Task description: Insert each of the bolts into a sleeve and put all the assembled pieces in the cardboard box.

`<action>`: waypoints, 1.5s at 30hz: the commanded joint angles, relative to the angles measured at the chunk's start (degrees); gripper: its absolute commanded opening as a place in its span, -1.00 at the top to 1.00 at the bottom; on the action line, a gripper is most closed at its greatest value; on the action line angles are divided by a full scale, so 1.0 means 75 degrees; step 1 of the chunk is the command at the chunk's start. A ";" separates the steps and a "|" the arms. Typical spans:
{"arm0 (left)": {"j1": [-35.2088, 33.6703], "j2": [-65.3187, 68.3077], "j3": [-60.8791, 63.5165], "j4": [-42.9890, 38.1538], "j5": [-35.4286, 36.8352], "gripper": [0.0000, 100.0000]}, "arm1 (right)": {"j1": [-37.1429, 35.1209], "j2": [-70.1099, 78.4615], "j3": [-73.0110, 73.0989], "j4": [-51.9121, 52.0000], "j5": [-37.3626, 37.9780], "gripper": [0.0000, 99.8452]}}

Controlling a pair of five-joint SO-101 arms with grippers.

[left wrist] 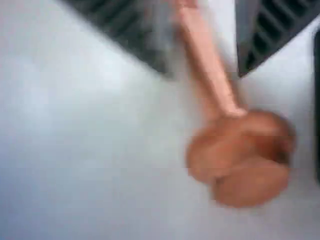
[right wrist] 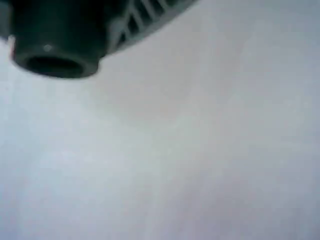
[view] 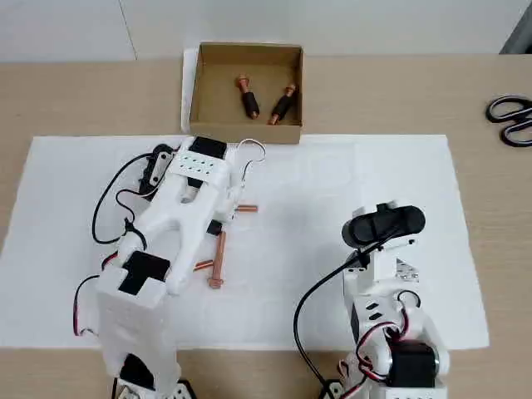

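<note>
Left end effector [view: 215, 226]: yours sits at about 9 o'clock on the white sheet [view: 349, 166]. Its jaws are narrowly parted on either side of a bolt's shaft, with a gap showing on one side.
Bolt [view: 219, 254]: it lies flat on the sheet, head toward 9 o'clock, and its shaft end is between those jaws.
Other bolts: one [view: 247, 209] lies just toward 6 o'clock of the end effector, and another [view: 203, 266] lies beside that bolt.
Right end effector [right wrist: 102, 35]: you see it low over the sheet near 3 o'clock, holding a black sleeve [right wrist: 55, 47] with its open end showing.
Cardboard box [view: 189, 93]: it stands at 12 o'clock on the tabletop with two assembled pieces [view: 248, 98] [view: 283, 105] inside.
Scissors [view: 511, 119]: at 2 o'clock, off the sheet.
</note>
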 commanded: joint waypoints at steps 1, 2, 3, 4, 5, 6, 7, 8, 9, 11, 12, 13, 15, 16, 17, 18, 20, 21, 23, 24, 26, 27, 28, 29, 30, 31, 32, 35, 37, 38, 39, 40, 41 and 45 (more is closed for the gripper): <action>-0.0129 -0.0035 -0.0662 -0.0094 0.0035 0.99 | 0.0053 0.0041 -0.0047 0.0053 0.0070 0.99; -0.0152 -0.0035 -0.0873 -0.0094 0.0035 0.99 | 0.0053 0.0041 -0.0047 0.0053 0.0070 0.99; -0.0164 -0.0035 -0.1119 -0.0094 0.0035 0.99 | 0.0053 0.0041 -0.0047 0.0053 0.0070 0.99; -0.0164 -0.0035 -0.1377 -0.0094 0.0035 0.99 | 0.0053 0.0041 -0.0047 0.0053 0.0070 0.99; -0.0164 -0.0035 -0.1670 -0.0094 0.0000 0.99 | 0.0053 0.0041 -0.0047 0.0053 0.0070 0.99; -0.0152 -0.0035 -0.1987 -0.0059 -0.0035 0.99 | 0.0053 0.0041 -0.0047 0.0053 0.0070 0.99; -0.0141 -0.0035 -0.2292 -0.0023 -0.0059 0.99 | 0.0029 0.0041 -0.0047 0.0053 0.0070 0.99; -0.0141 -0.0047 -0.2596 0.0035 -0.0234 0.99 | 0.0006 0.0041 -0.0047 0.0029 0.0070 0.99; -0.0141 -0.0059 -0.2971 0.0199 -0.0527 0.99 | -0.0006 0.0029 -0.0047 -0.0018 0.0070 0.99; -0.0129 -0.0059 -0.3851 0.0797 -0.1313 0.99 | -0.0193 -0.0018 -0.0070 -0.0111 0.0070 0.99; -0.0129 -0.0059 -0.4343 0.1207 -0.1629 0.99 | -0.0381 -0.0029 -0.0070 -0.0193 0.0070 0.99; -0.0129 -0.0059 -0.4823 0.1653 -0.1899 0.99 | -0.0604 -0.0029 -0.0094 -0.0287 0.0059 0.99; -0.0152 -0.0059 -0.5761 0.2614 -0.2379 0.99 | -0.1108 -0.0029 -0.0070 -0.0674 0.0047 0.99; -0.0188 -0.0059 -0.6207 0.3071 -0.2649 0.99 | -0.1330 -0.0029 -0.0059 -0.0979 0.0047 0.99; -0.0199 -0.0059 -0.6570 0.3399 -0.3024 0.99 | -0.1506 -0.0029 -0.0047 -0.1354 0.0047 0.99; -0.0211 -0.0059 -0.6722 0.3364 -0.3540 0.99 | -0.1635 -0.0029 -0.0035 -0.1776 0.0047 0.99; -0.0316 -0.0270 -0.6875 0.3364 -0.4618 0.99 | -0.1717 -0.0029 0.0082 -0.2714 0.0047 0.99; -0.0316 -0.0539 -0.6933 0.3364 -0.5029 0.99 | -0.1705 -0.0029 0.0176 -0.3136 0.0047 0.99; -0.0293 -0.1196 -0.6840 0.3341 -0.5544 0.99 | -0.1705 -0.0029 0.0399 -0.3874 0.0047 0.99; -0.0270 -0.1536 -0.6675 0.3341 -0.5767 0.99 | -0.1705 -0.0029 0.0516 -0.4237 0.0047 0.99; -0.0152 -0.2215 -0.6207 0.3341 -0.6459 0.99 | -0.1729 -0.0029 0.0727 -0.4941 0.0047 0.99; -0.0129 -0.2579 -0.5925 0.3341 -0.6869 0.99 | -0.1729 -0.0029 0.0821 -0.5245 0.0047 0.99; -0.0059 -0.2942 -0.5632 0.3341 -0.7256 0.99 | -0.1717 -0.0029 0.0914 -0.5562 0.0047 0.99; 0.0059 -0.3317 -0.5304 0.3341 -0.7642 0.99 | -0.1717 -0.0029 0.1008 -0.5867 0.0047 0.99; 0.0164 -0.3692 -0.4964 0.3341 -0.8018 0.99 | -0.1729 -0.0029 0.1102 -0.6148 0.0047 0.99; 0.0328 -0.4067 -0.4601 0.3341 -0.8322 0.99 | -0.1729 -0.0029 0.1184 -0.6394 0.0047 0.99; 0.0527 -0.4442 -0.4284 0.3294 -0.8568 0.99 | -0.1741 -0.0029 0.1266 -0.6593 0.0047 0.99; 0.1020 -0.5415 -0.3347 0.2379 -0.9002 0.99 | -0.1752 -0.0029 0.1512 -0.7109 0.0047 0.99; 0.1172 -0.5931 -0.2561 0.1055 -0.9190 0.99 | -0.1752 -0.0029 0.1664 -0.7473 0.0047 0.99; 0.1207 -0.6130 -0.2081 0.0328 -0.9307 0.99 | -0.1752 -0.0029 0.1711 -0.7660 0.0047 0.99; 0.1231 -0.6306 -0.1541 -0.0375 -0.9424 0.99 | -0.1752 -0.0029 0.1747 -0.7836 0.0047 0.99; 0.1242 -0.6459 -0.0920 -0.1032 -0.9530 0.99 | -0.1752 -0.0029 0.1770 -0.7988 0.0047 0.99; 0.1289 -0.6611 -0.0240 -0.1676 -0.9600 0.99 | -0.1752 -0.0029 0.1770 -0.8129 0.0047 0.99; 0.1793 -0.7349 0.1999 -0.3622 -0.9647 0.99 | -0.1752 -0.0029 0.1770 -0.8621 0.0047 0.99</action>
